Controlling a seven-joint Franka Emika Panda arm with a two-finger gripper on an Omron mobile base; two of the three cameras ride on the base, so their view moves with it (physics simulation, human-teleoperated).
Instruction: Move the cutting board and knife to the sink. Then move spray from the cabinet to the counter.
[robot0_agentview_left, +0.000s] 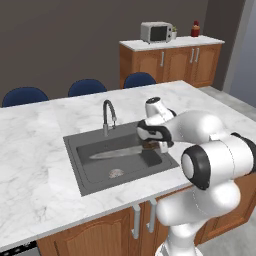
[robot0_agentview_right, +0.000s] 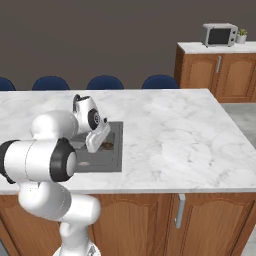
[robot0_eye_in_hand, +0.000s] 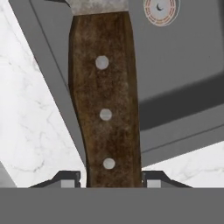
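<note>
My gripper (robot0_agentview_left: 153, 145) is shut on the knife's dark brown handle (robot0_eye_in_hand: 106, 113), which runs up between my two fingertips (robot0_eye_in_hand: 68, 178) in the hand view. The silver blade of the knife (robot0_agentview_left: 117, 152) points left over the grey sink (robot0_agentview_left: 75, 145) basin, level and low above its floor. From the right base view, the gripper (robot0_agentview_right: 100, 143) hangs over the sink's right part, holding the brown handle (robot0_agentview_right: 106, 146). The sink is set into the white marble counter (robot0_agentview_left: 35, 150). The cutting board and the spray are out of view.
A curved faucet (robot0_agentview_left: 107, 115) stands at the sink's back rim, and the drain (robot0_agentview_left: 116, 173) lies under the blade. Blue chairs (robot0_agentview_left: 87, 87) line the counter's far side. A microwave (robot0_agentview_left: 156, 32) sits on a far wooden unit.
</note>
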